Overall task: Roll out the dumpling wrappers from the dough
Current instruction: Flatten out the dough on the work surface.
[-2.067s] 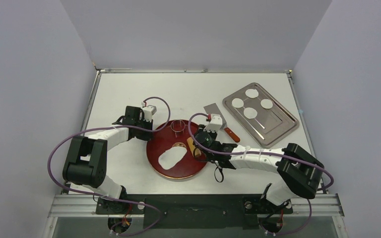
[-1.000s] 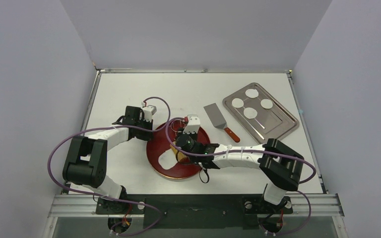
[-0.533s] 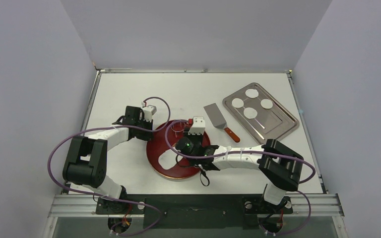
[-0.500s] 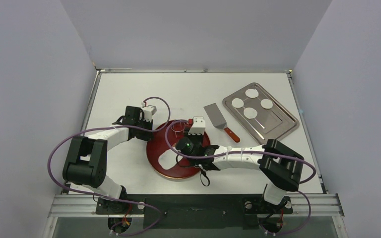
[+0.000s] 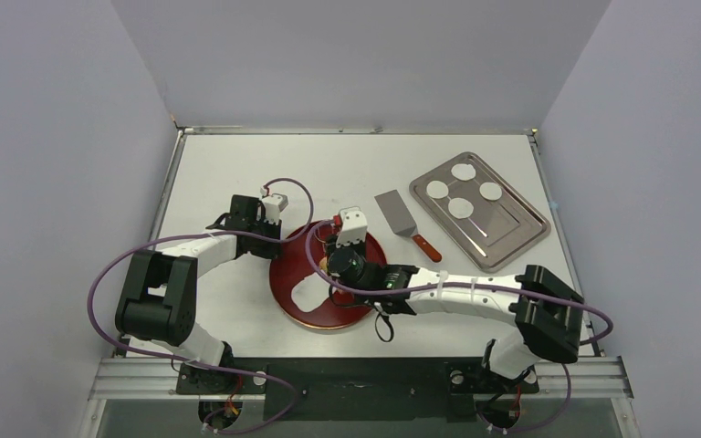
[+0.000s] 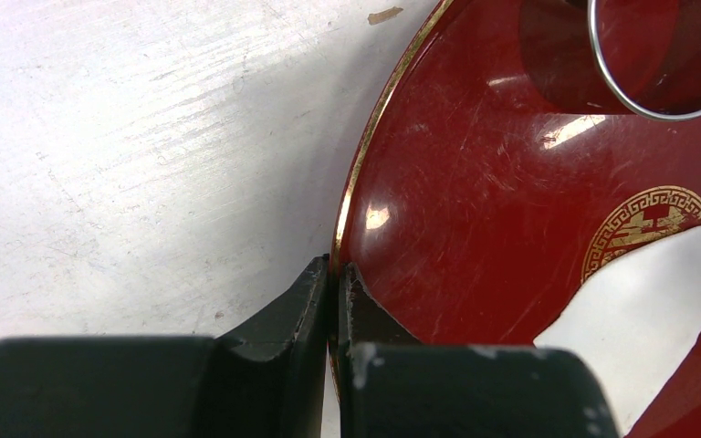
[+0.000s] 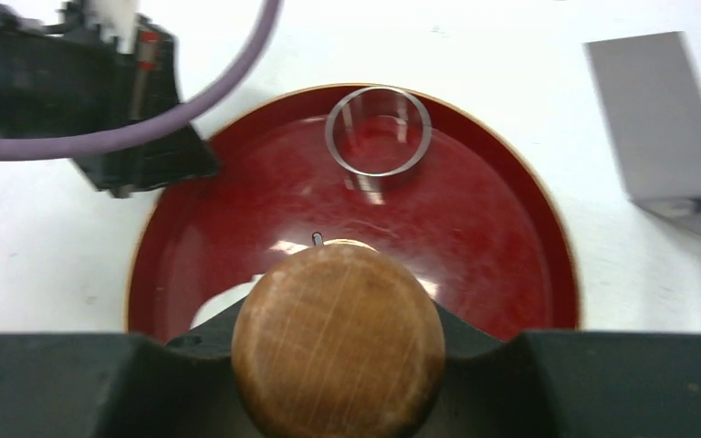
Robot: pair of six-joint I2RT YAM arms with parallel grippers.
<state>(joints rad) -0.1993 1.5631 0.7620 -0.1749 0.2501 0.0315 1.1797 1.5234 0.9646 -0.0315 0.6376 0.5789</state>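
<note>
Change since earlier: right arm has swung in from the plate's right side and now hangs over its centre; left arm has not shifted.
Left gripper (image 6: 333,283): fingers pressed together on the gold edge of the round dark-red lacquered plate (image 6: 475,210), left of centre in the overhead view.
Risk at the rim: the pinch takes only a thin lip, so a hard push from the pin could slide the plate out of it.
Dough (image 6: 648,301): ragged, flattened white sheet on the plate's near half, partly under the right wrist.
Risk for the dough: a thin, uneven sheet may tear or stick to the pin.
Ring cutter (image 7: 379,172): thin steel hoop on the plate's far side; a long stroke could knock it.
Right gripper (image 5: 345,266): clamped around a round-ended wooden rolling pin (image 7: 338,342), above the dough.
Spatula (image 5: 394,212): steel blade with a red handle, right of the plate, clear of the arm.
Dumpling wrappers (image 5: 461,208): four white discs on the rectangular steel tray (image 5: 511,228), upper right.
</note>
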